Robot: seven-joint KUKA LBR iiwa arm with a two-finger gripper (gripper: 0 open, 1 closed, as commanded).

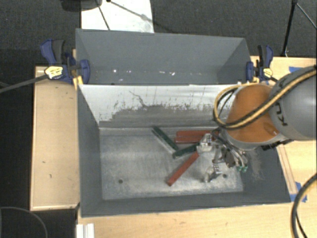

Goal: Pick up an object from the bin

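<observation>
Hand (214,171) is seen low at bin's (124,162) right side, just beside red-brown stick (182,168); open/closed can't be told. Stick could be nudged away, or green sticks (168,140) snagged, if approach is off-centre.

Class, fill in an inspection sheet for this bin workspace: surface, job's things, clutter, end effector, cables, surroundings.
Surface: grey metal bin, floor scuffed, back wall scratched.
Job's things: three reddish-brown bars and two dark green sticks, crossed in a small heap right of the floor's middle.
Clutter: nothing seen.
End effector: end effector low over the floor's right side, beside the heap.
Cables: yellow and black cables looped round the arm's orange cover.
Surroundings: dark floor behind the bin.
</observation>
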